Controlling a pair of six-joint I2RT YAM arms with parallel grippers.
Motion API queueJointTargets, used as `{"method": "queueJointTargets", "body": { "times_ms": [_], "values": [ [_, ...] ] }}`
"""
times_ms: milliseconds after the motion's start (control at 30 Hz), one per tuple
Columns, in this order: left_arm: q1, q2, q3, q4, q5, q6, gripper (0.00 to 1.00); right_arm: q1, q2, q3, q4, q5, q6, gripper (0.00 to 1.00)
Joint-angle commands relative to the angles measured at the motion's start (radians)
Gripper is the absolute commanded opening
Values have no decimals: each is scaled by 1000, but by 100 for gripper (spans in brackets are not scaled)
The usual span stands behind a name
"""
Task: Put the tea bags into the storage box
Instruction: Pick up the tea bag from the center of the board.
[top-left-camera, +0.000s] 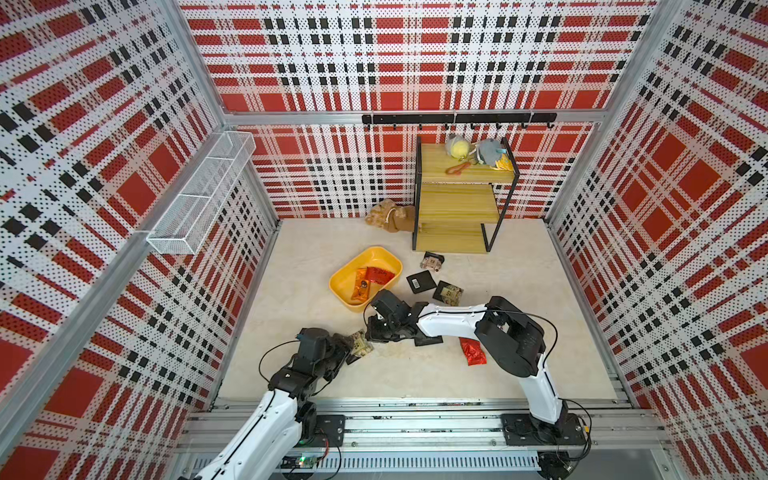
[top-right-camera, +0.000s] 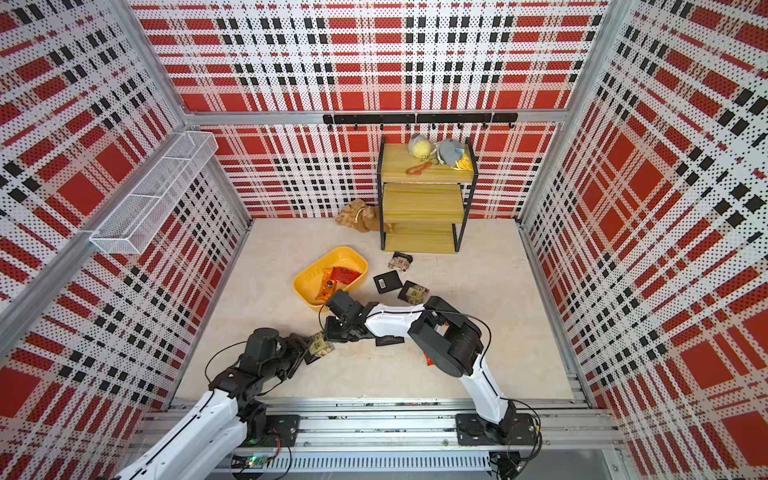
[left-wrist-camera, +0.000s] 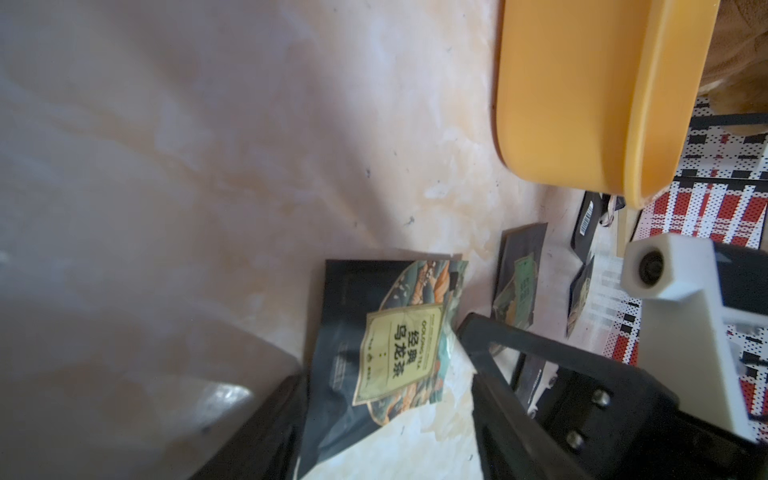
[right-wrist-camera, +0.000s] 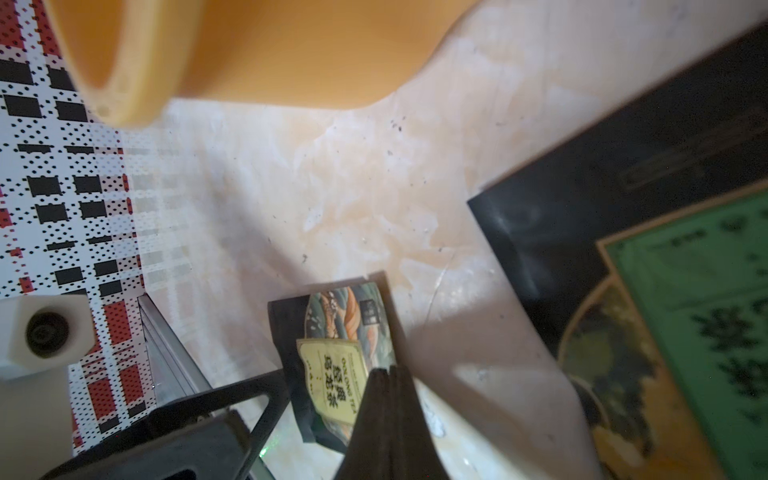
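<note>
In a top view the red tea bag (top-right-camera: 429, 360) is almost wholly hidden behind the right arm (top-right-camera: 449, 345); only 1 corner shows. A black tea bag (top-left-camera: 428, 341) lies partly under that arm in both top views. In the right wrist view a green-labelled tea bag (right-wrist-camera: 685, 311) is blurred and cut off by the edge, as is the yellow box (right-wrist-camera: 291, 45).

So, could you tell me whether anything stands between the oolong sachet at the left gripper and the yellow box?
No. The shut right gripper and its wrist sit to the right of the sachet and the gap to the box, tip at the sachet. The open left gripper flanks the sachet, nothing between.
</note>
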Motion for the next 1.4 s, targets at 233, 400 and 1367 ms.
{"method": "queueJointTargets", "body": {
  "times_ms": [233, 400, 1367],
  "values": [
    [-7, -16, -5, 7, 2, 5, 70, 9, 41, 76, -82, 4, -6, 0],
    [-7, -17, -10, 20, 5, 1, 70, 11, 68, 97, -122, 2, -4, 0],
    [-24, 2, -11, 59, 28, 10, 9, 9, 85, 104, -118, -26, -24, 0]
  ]
}}
